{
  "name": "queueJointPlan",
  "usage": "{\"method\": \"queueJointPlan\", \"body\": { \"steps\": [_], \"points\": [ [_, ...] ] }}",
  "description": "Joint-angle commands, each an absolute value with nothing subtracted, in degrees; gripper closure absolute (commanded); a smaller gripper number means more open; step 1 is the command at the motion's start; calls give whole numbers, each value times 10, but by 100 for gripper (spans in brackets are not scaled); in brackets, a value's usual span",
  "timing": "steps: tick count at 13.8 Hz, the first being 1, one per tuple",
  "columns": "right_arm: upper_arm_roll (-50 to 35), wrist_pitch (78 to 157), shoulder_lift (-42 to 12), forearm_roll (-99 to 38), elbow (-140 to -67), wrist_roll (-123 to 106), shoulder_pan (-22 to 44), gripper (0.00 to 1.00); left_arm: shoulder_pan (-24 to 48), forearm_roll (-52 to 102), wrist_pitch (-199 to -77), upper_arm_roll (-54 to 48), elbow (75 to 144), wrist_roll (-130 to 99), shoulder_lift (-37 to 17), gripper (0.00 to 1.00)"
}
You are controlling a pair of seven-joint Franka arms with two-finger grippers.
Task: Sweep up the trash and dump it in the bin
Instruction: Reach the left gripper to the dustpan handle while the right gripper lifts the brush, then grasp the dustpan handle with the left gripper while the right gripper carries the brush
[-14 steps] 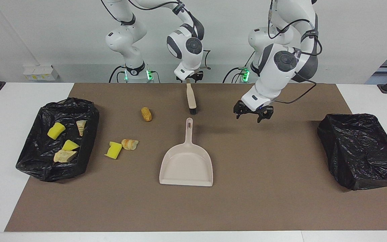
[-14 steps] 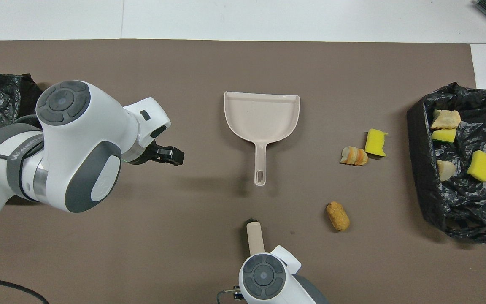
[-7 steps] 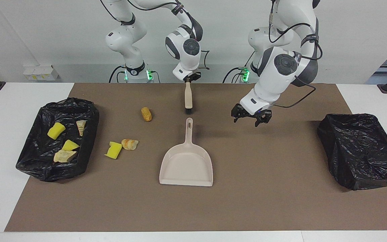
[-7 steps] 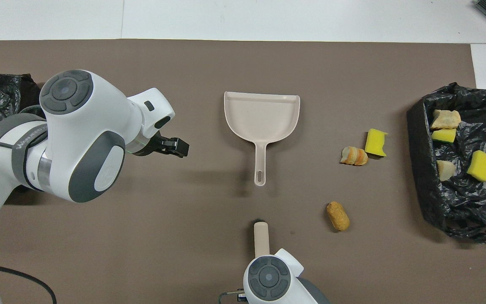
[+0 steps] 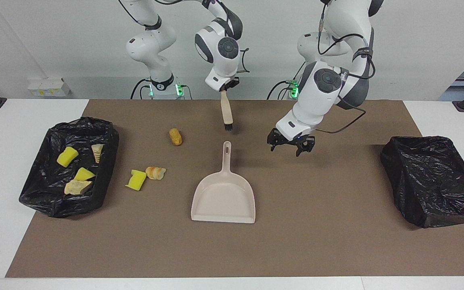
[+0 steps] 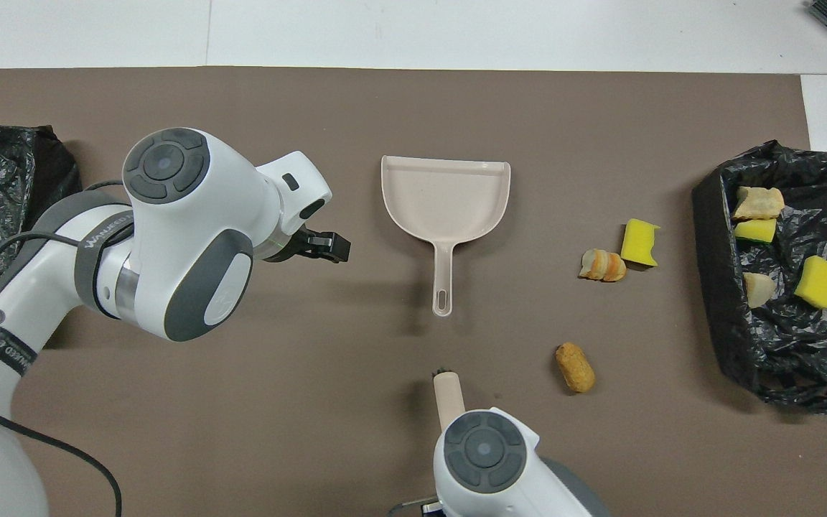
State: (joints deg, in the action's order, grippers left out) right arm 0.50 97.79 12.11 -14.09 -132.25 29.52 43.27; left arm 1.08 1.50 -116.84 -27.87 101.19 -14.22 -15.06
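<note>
Landmark: beige dustpan (image 5: 224,197), flat on the brown mat (image 5: 320,241) mid-table; its handle points toward the robots, open mouth away from them.

Right gripper (image 5: 227,86) over the mat, on the robots' side of the dustpan handle; jaws clamped on the top of a small brush (image 5: 226,114), which hangs near-vertical, bristles down, clear of the mat.

Left gripper (image 5: 288,143) hovers beside the dustpan handle, toward the left arm's end; fingers apart, nothing between them.

Trash, toward the right arm's end from the dustpan: orange-brown nugget (image 5: 175,136), long axis roughly toward the robots, nearer them than the pan; yellow sponge chunk (image 5: 136,179) and cream bread lump (image 5: 155,172) just beside each other on the mat.

Farther that way, black-lined bin (image 5: 50,193) holds two yellow chunks and two cream lumps.

A second black-lined bin (image 5: 429,181) sits at the left arm's end.

Nothing lies between the loose scraps and the pan.
</note>
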Motion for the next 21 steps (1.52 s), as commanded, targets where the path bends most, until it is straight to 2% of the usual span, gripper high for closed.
{"method": "queueJointPlan", "body": {
  "steps": [1, 4, 7, 12, 18, 19, 20, 21],
  "points": [
    [5, 900, 145, -103, -1290, 230, 368, 100, 53, -14, -1176, -270, 963, -204, -197, 0],
    [5, 841, 158, -53, -1247, 128, 277, 100, 91, -27, -1181, -270, 936, -266, -223, 0],
    [5, 828, 158, -1, -1218, -4, 156, 100, 126, -35, -1189, -269, 912, -307, -245, 0],
    [4, 875, 86, 67, -1131, -153, -5, 100, 168, -77, -1208, -269, 896, -391, -271, 0],
    [4, 968, 64, 170, -1130, -282, -37, 100, 216, -139, -1236, -266, 896, -483, -310, 0],
    [4, 985, 52, 171, -1129, -270, -46, 100, 219, -139, -1236, -266, 896, -483, -311, 10],
    [4, 1000, 40, 171, -1129, -246, -50, 100, 222, -138, -1236, -266, 897, -483, -311, 31],
    [4, 1010, 26, 171, -1129, -218, -51, 100, 223, -137, -1237, -266, 897, -483, -311, 57]
  ]
}}
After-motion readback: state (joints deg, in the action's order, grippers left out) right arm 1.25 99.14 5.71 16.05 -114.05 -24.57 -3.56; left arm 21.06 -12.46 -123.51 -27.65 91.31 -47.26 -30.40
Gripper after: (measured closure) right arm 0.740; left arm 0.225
